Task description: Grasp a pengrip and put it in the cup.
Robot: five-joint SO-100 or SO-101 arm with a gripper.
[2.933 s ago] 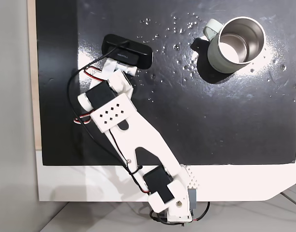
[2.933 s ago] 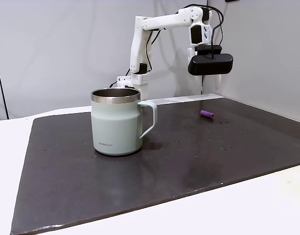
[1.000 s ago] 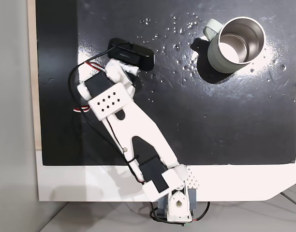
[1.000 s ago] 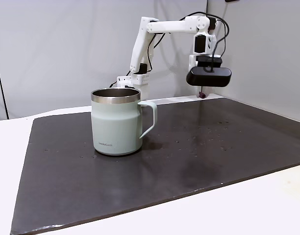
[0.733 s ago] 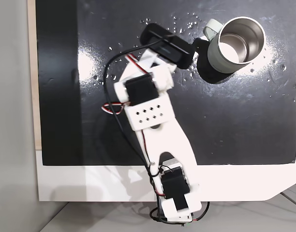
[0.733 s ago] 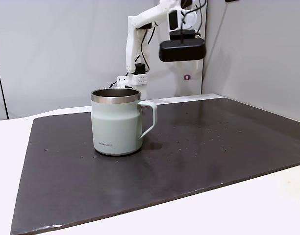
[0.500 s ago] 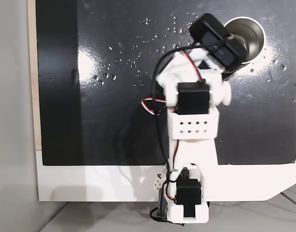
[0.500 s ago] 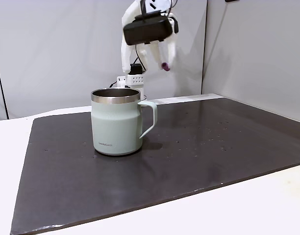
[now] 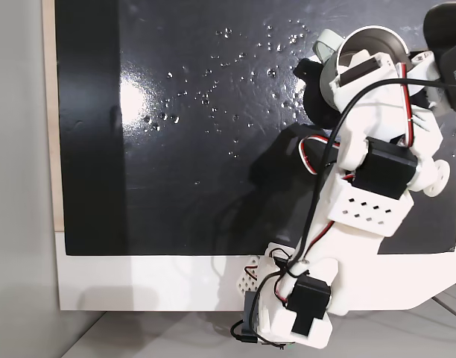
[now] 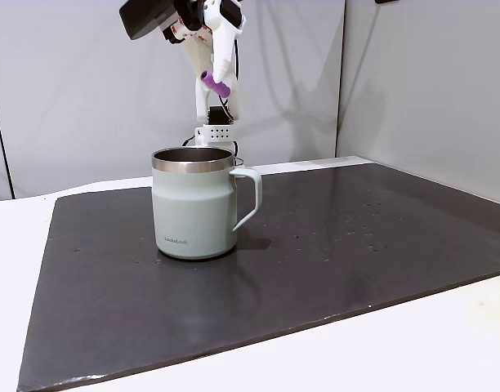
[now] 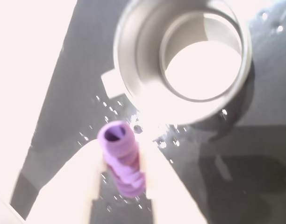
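1. The pengrip [image 11: 120, 158] is a small lilac ribbed tube with an open hollow end; in the wrist view it sits clamped between the two white fingers [image 11: 63, 186], its open end pointing toward the cup [image 11: 133, 70]
2. In a fixed view the pengrip [image 10: 215, 84] hangs in the air, tilted, well above the cup [image 10: 193, 214] and over the right part of its rim
3. The gripper [image 11: 122, 184] is closed on the pengrip, one finger on each side, both touching it
4. The cup is pale grey-green with a shiny steel rim and inside, upright on the dark mat [image 10: 356, 245], handle toward the right in that fixed view. Its inside reflects bright light in the wrist view, so any contents cannot be told
5. In a fixed view from above, the white arm [image 9: 362, 201] reaches over the mat [image 9: 198, 127] and covers part of the cup [image 9: 340, 56]
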